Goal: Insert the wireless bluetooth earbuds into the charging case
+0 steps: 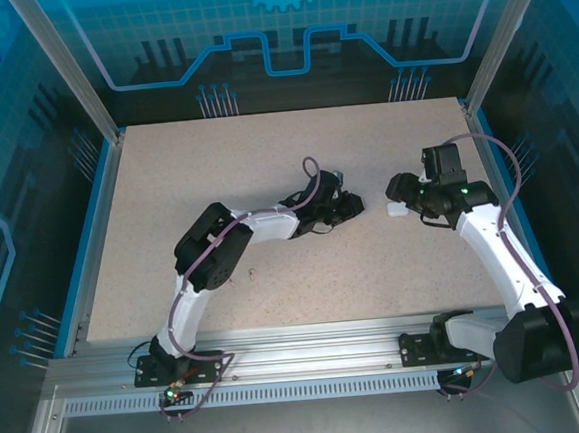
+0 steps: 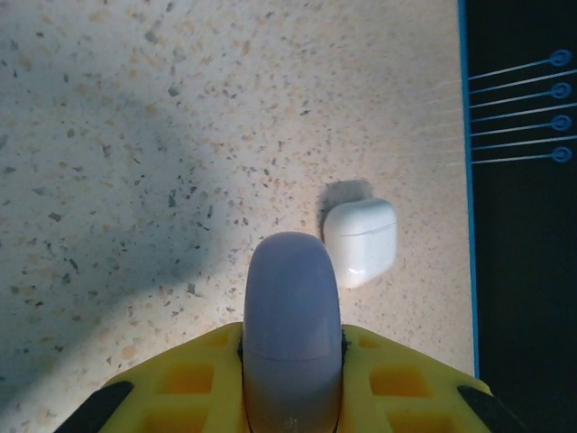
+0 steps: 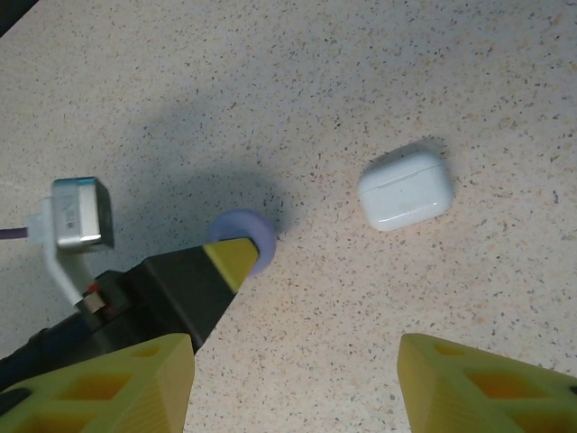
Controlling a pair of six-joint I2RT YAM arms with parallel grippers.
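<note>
Setting down the purple case near the white case
The left fingers pinch it close to the table, about to set it down and let go; the right fingers hang wide apart; the white case lies shut on the table.

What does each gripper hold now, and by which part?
The left gripper pinches the lavender case by its sides; the right gripper is open and holds nothing.

The loose case lies on the table, near (just right of) the held case.
</note>
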